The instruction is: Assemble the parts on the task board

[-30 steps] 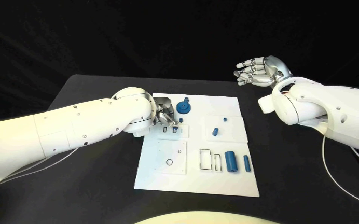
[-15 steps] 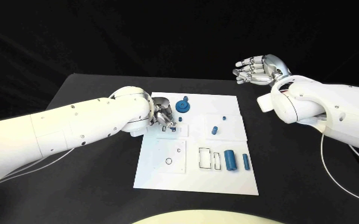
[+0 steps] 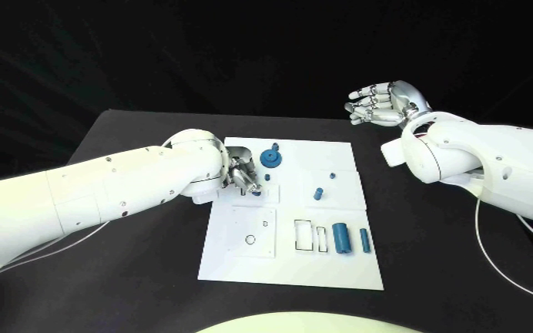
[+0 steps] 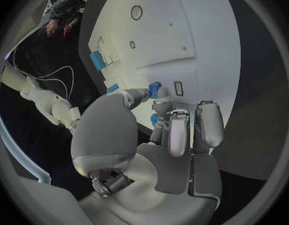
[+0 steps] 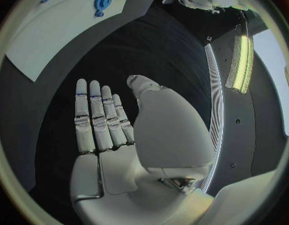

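1. Presently the step in hand looks like the seating of one small blue part point(image 4: 154, 89) into the task board point(image 3: 333, 267): the left hand point(image 3: 246, 172) pinches that part between thumb and a finger, low over the board's far-left area, just near of the blue gear point(image 3: 273, 159).
2. In the left wrist view the pinched part sits right beside a small dark-outlined slot point(image 4: 178, 88) in the board, close but, as far as I can judge, at a slot of its own. A second bit of blue shows lower between the fingers; what it is I cannot tell.
3. The held part is short and stubby; its long axis seems to run roughly down toward the board, though the fingers hide too much to be sure of tilt.
4. The next move, I judge, calls for no sideways shift, only a straight press down without loosening the pinch.
5. The right hand point(image 3: 381, 105) is raised over the counter point(image 3: 133, 287), far and right of the board, holding nothing, fingers straight and close together.
6. Other blue pieces lie on the board: a short peg point(image 3: 319, 193) at mid-right, and two upright-lying cylinders point(image 3: 342, 238) near-right, their long axes running near-to-far.
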Controlling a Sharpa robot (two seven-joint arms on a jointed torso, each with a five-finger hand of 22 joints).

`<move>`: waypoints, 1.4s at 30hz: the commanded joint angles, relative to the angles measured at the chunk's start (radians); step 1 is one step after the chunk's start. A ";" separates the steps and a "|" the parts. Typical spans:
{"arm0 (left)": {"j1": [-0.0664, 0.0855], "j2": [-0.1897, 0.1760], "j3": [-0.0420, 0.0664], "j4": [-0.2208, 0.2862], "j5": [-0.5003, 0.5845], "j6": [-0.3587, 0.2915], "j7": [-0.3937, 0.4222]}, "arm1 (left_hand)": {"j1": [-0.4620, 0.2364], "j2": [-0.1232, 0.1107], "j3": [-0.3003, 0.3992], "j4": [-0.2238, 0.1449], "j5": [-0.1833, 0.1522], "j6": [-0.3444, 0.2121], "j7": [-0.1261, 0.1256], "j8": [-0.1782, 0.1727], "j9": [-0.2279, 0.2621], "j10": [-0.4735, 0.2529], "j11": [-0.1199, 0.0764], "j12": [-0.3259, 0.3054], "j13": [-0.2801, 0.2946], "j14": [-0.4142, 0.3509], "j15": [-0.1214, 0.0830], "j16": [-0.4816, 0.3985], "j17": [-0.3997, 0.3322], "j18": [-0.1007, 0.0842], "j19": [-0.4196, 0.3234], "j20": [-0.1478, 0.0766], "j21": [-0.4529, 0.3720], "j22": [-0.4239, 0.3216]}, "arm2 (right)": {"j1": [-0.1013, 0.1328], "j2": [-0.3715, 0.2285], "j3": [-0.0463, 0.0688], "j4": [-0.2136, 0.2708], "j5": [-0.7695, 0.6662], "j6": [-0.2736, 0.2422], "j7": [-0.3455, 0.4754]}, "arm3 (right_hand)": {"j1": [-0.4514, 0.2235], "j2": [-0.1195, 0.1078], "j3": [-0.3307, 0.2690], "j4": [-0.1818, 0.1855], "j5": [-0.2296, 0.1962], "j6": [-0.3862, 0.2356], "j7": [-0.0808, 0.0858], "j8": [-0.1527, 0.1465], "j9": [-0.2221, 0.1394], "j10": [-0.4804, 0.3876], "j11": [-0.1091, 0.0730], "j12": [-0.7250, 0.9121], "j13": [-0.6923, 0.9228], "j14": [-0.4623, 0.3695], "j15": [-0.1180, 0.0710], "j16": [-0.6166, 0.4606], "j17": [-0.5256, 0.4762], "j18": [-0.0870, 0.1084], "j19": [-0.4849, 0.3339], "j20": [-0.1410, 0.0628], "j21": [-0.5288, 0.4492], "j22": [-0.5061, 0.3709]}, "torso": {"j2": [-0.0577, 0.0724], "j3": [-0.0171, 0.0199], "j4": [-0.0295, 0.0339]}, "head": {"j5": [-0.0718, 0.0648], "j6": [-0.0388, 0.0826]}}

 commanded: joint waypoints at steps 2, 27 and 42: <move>-0.001 0.004 -0.001 -0.001 0.001 0.021 0.000 | -0.010 0.004 0.221 -0.225 0.007 0.011 -0.003 0.001 0.001 0.010 -0.001 0.006 0.004 0.085 -0.007 0.004 0.199 -0.019 0.004 0.000 0.005 0.000 | 0.000 0.000 0.000 0.000 -0.006 0.009 0.014 | -0.008 -0.002 0.006 -0.002 0.005 0.001 0.053 -0.005 -0.001 0.002 0.002 -0.006 -0.001 0.007 0.003 -0.006 -0.001 0.013 -0.001 0.002 -0.001 -0.001 | 0.001 0.0003 0.0002 | 0.000 0.000; -0.002 0.031 -0.003 -0.038 0.069 0.094 -0.008 | -0.031 0.008 0.218 -0.223 0.025 0.018 -0.006 0.001 0.005 0.020 -0.004 0.008 0.010 0.084 -0.009 0.002 0.195 -0.023 0.020 -0.002 0.014 0.022 | 0.000 0.000 0.000 0.005 -0.017 0.004 0.010 | -0.003 0.000 0.012 -0.007 0.006 0.003 0.052 -0.005 -0.003 0.005 0.001 -0.008 -0.005 0.010 0.002 -0.008 -0.005 0.013 0.002 0.002 0.000 -0.007 | 0.001 0.0009 -0.0014 | 0.000 -0.005; -0.001 0.036 -0.003 -0.051 0.086 0.107 -0.009 | -0.063 0.030 0.215 -0.216 0.031 0.034 -0.016 0.002 0.007 0.042 -0.012 0.020 0.032 0.085 -0.016 0.003 0.197 -0.028 0.036 -0.007 0.022 0.043 | 0.000 -0.001 0.000 0.006 -0.021 -0.006 0.006 | 0.000 0.000 0.017 -0.011 0.006 0.003 0.052 -0.005 -0.004 0.006 0.000 -0.009 -0.006 0.012 0.002 -0.009 -0.007 0.013 0.004 0.001 0.001 -0.010 | 0.001 0.0020 -0.0006 | -0.004 -0.007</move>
